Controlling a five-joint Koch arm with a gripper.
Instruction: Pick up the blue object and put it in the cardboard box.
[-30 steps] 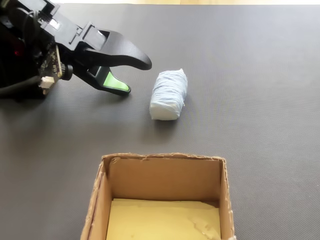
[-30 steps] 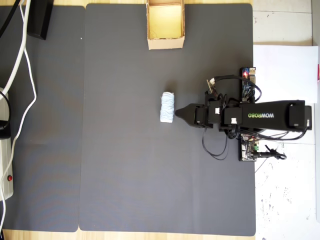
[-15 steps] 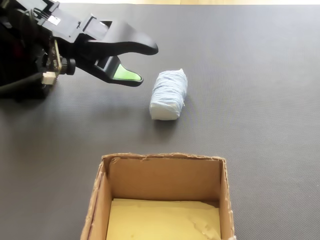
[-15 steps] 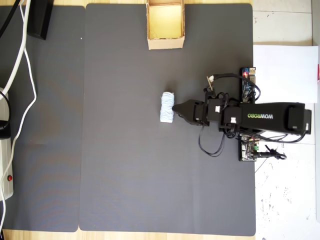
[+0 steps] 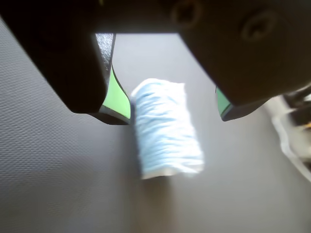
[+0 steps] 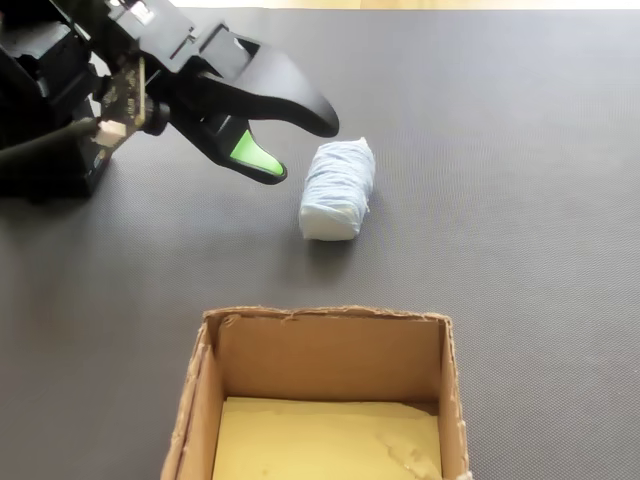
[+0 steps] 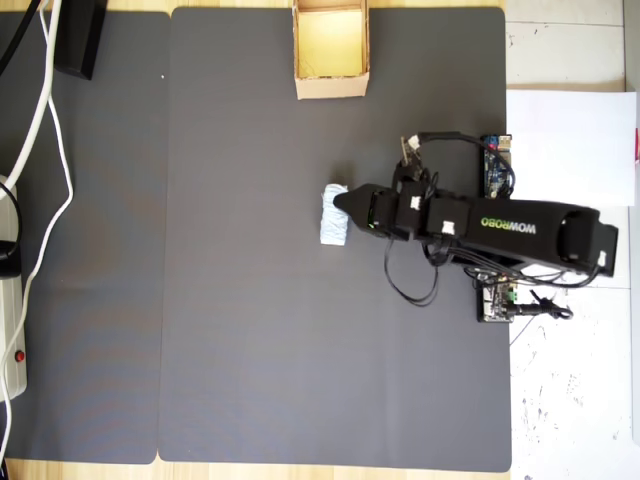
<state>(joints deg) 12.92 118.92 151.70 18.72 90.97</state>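
Note:
The blue object (image 6: 338, 190) is a pale blue-and-white roll lying on the dark mat (image 6: 520, 200). My gripper (image 6: 298, 148) hangs open just left of it in the fixed view, raised off the mat, with its black upper tip near the roll's top end and not touching it. In the wrist view the roll (image 5: 165, 128) lies below and between the green-padded fingers (image 5: 116, 97) of the open gripper (image 5: 172, 117). From overhead, the gripper (image 7: 342, 203) overlaps the right edge of the roll (image 7: 331, 218). The cardboard box (image 6: 325, 314) stands open-topped at the fixed view's bottom, and at the mat's top edge (image 7: 331, 88) from overhead.
White cables (image 7: 50, 120) and a black block (image 7: 80, 35) lie at the left of the overhead view. The arm's base and circuit boards (image 7: 497, 170) sit at the right beside a white sheet (image 7: 570, 145).
The gripper has moved toward the roll and lifted a little; its tip now reaches over the roll's edge. Its jaws stay open. Roll and box have not moved.

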